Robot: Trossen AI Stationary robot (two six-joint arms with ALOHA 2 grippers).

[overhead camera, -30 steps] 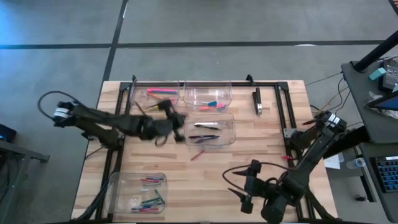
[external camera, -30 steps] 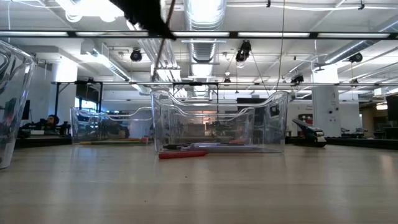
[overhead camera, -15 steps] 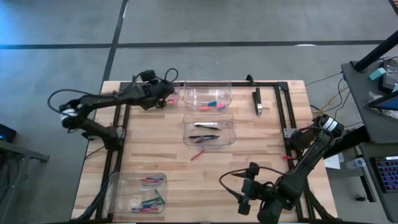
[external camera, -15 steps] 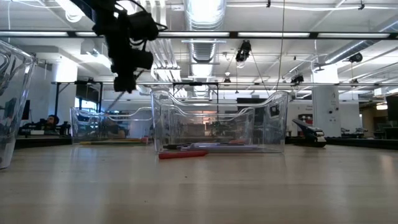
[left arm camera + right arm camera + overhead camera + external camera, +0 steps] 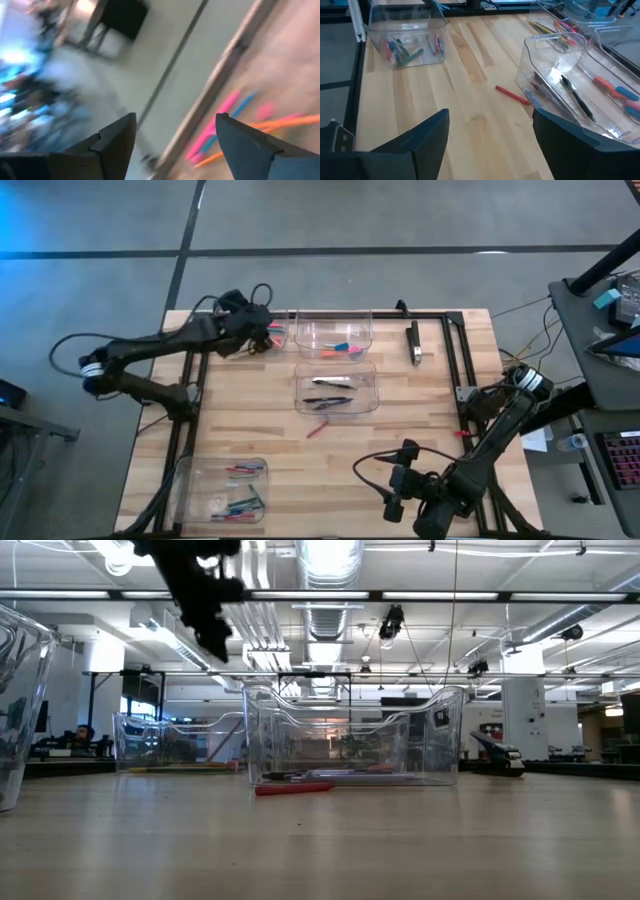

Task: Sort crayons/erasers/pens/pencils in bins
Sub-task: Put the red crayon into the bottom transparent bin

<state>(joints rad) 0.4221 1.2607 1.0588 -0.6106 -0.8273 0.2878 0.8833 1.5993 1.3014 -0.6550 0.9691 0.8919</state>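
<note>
High view: red crayon [image 5: 317, 430] lies diagonally just beside the pen bin [image 5: 371, 372], nearer the empty, parted right gripper [image 5: 392, 509].

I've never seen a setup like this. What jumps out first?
The left gripper hangs with fingers spread over the far-left bin of pink and orange pencils. A lone red crayon lies loose on the wooden table, just outside the middle bin holding pens.

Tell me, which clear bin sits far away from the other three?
The crayon bin at the table's near left corner; the other three cluster together at the far side, near the left gripper.
</note>
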